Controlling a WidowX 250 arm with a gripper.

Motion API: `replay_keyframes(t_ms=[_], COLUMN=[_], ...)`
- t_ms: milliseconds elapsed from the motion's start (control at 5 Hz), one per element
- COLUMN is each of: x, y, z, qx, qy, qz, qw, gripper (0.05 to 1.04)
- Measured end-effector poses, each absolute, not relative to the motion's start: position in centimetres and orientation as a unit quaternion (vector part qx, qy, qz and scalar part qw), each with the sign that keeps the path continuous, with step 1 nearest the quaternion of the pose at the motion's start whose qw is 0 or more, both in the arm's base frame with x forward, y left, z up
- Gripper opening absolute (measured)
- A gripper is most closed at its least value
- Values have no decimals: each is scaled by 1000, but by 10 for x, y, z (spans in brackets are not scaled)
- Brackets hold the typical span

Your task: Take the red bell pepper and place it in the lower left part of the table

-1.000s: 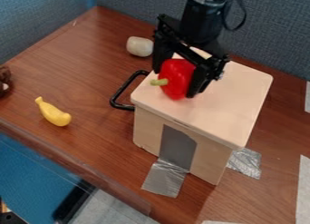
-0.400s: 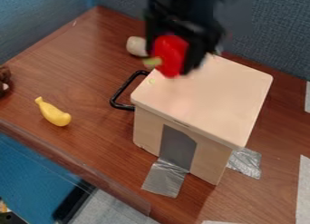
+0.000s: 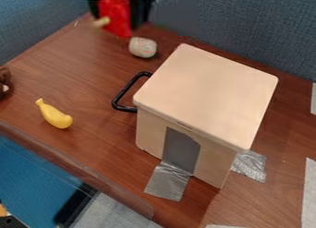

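Squarely between the clenched claw's (image 3: 121,10) fingers, the red bell pepper (image 3: 115,15), stem leftward.

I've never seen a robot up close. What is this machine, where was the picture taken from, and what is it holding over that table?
It is a robot arm, its base out of view. At its end is a black two-finger gripper, a kind of mechanical hand, seen at the top of the picture. It holds a red bell pepper between its fingers, above the table. A fixed camera looks down at a slant on the brown table. On it lie a yellow banana-shaped thing and a pale, rounded object. The large wooden box has a black handle at its left side in the picture.
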State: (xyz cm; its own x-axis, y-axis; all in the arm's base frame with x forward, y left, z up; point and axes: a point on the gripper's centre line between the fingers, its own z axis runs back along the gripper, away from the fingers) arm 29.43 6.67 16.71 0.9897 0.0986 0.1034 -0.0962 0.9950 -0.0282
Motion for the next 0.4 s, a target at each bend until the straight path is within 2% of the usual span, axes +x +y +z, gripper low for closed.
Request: replay_keyframes(t_ms=[400], x=[276], y=[139], z=[132], qx=[-18], qy=[-43], qz=[95], qw=[994], gripper=[889])
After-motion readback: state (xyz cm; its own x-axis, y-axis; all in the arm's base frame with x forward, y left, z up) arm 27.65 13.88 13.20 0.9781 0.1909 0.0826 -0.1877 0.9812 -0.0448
